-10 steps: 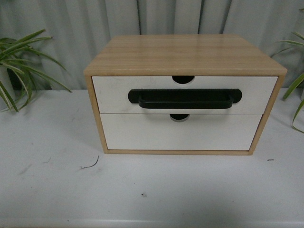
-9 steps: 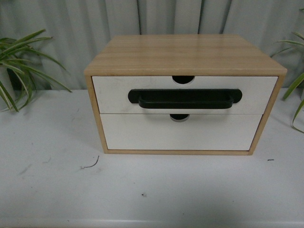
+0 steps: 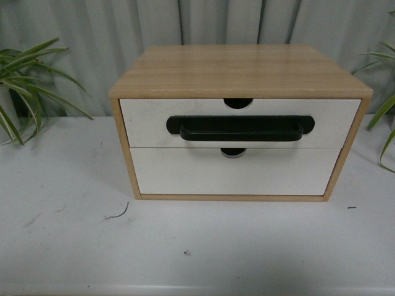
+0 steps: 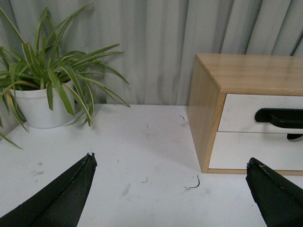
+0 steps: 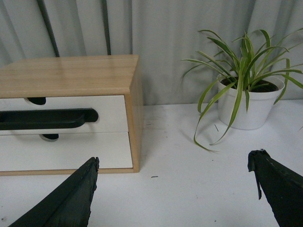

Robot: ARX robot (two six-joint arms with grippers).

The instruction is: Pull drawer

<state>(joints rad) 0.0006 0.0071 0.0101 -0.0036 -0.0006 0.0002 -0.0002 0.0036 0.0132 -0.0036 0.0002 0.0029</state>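
Front view: drawer [image 3: 148,126] flush with cabinet [image 3: 241,71]

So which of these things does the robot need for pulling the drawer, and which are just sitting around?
For the job:
top drawer
black handle
left claw and right claw, both open

Just sitting around:
lower drawer
left potted plant
right potted plant
curtain

White drawer [image 3: 148,123], black handle [image 3: 241,129]; pale striped-grain wood cabinet [image 3: 241,71]; green plant [image 4: 52,75], white pot [image 4: 33,111].
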